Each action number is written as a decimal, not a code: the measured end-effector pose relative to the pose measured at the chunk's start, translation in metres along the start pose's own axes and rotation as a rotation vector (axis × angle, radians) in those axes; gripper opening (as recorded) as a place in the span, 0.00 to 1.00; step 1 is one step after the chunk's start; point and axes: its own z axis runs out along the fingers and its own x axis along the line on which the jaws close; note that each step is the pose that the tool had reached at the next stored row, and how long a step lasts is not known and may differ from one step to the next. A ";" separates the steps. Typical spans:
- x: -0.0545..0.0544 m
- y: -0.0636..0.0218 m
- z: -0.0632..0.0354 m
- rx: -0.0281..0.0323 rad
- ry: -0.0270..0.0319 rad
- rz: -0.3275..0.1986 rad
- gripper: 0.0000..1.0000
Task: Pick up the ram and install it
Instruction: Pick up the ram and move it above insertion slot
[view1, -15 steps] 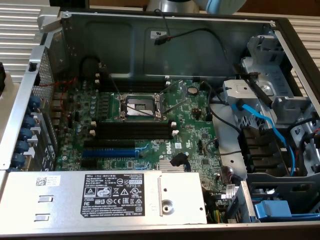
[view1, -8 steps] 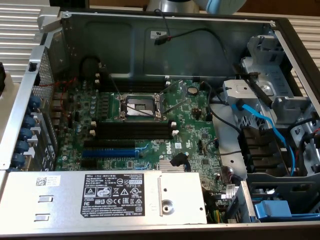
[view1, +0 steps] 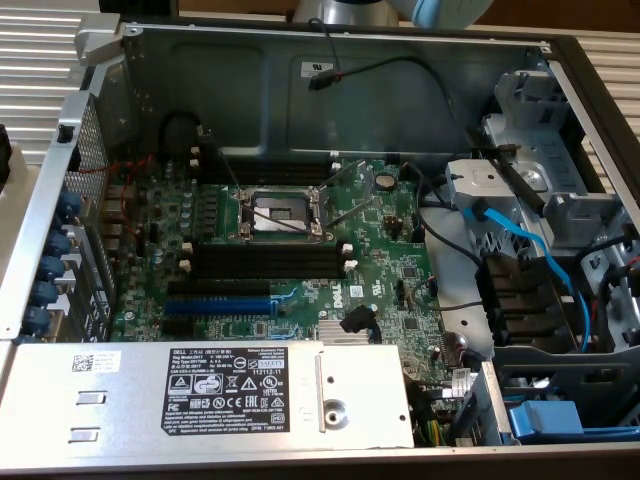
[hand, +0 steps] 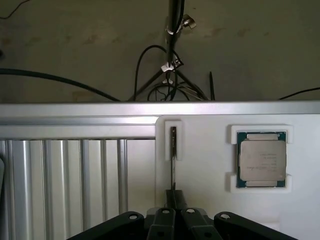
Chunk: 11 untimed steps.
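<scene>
Ram (hand: 173, 160) stands on edge in a white holder (hand: 166, 147). The jaws, nearest the camera, are closed on its near end. I judge the step in hand to be the pick-up, with the stick not yet clear of the holder. Just beside it, 1 processor chip (hand: 261, 160) lies in its own white frame. In the exterior view, the black memory slots (view1: 270, 258) at frame centre lie bare on the motherboard (view1: 400, 270). Lifting calls for a straight pull along the holder's groove, with the grip kept square.
</scene>
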 end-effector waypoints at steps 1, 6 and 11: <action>0.000 0.0000 0.0001 0.0013 -0.0001 0.000 0.11; 0.000 0.0000 0.0002 0.0015 -0.0002 0.000 0.11; 0.000 0.0000 0.0002 0.0014 -0.0002 0.000 0.11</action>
